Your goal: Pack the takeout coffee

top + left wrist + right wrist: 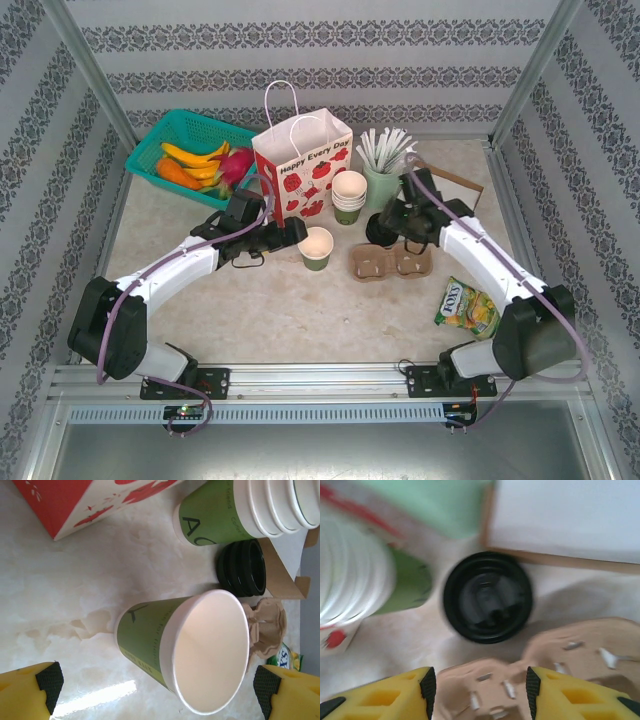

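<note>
Left claw (157, 682), spread wide, frames the untouched dark green cup (142, 640) at frame centre; next, close on its wall. Right claw (481, 686), apparently parted and empty, hovers above the pulp carrier tray (580, 650).

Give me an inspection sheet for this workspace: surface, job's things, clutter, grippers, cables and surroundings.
Surface: pale marbled tabletop, faint stain beside the cup.
Job's things: green cup upright, open, no lid; brown carrier tray to its right, both wells empty.
Clutter: stacked cups, black lids, strawberry bag, mint cup of straws, basket of toy fruit, snack packet.
Grippers: left gripper open, fingers either side of the green cup, apart from it; right gripper open over the carrier tray, holding nothing.
Cables: purple cable looped along each arm.
Surroundings: patterned walls, metal frame posts, rail at the near edge.
</note>
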Robot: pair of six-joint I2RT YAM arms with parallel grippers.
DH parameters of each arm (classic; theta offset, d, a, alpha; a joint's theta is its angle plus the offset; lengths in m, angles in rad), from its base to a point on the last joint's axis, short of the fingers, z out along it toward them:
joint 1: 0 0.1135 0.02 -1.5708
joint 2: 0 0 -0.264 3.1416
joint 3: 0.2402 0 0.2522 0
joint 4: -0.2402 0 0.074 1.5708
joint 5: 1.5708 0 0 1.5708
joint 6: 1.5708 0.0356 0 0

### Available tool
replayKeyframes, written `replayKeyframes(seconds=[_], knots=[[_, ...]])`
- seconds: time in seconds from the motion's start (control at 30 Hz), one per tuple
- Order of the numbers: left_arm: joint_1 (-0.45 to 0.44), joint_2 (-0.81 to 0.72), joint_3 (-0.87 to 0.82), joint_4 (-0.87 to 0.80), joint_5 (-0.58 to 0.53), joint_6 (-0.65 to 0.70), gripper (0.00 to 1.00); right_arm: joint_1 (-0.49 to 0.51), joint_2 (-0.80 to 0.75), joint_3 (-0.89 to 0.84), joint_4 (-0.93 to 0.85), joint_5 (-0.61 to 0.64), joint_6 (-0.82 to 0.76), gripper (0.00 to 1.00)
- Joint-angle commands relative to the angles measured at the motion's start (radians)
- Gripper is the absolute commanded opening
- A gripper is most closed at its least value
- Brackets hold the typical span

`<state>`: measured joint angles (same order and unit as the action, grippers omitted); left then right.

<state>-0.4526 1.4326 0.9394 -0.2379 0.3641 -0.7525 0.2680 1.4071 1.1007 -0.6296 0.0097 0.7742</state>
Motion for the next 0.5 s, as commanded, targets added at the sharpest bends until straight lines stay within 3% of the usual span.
replayKeyframes(seconds=[0.0,0.27,0.47], knots=[[-0.013,-0.008,-0.002,-0.038,-0.058,-0.032,1.0,-0.089,0.04,-0.006,-0.073,-0.086,0.053,0.52],[-0.011,0.023,0.032,-0.086,-0.089,-0.041,1.0,-0.128,0.198,0.129,-0.133,-0.144,-0.243,0.4],[-0.011,0.035,0.048,-0.097,-0.093,-0.032,1.0,-0.127,0.27,0.151,-0.134,-0.129,-0.34,0.41]])
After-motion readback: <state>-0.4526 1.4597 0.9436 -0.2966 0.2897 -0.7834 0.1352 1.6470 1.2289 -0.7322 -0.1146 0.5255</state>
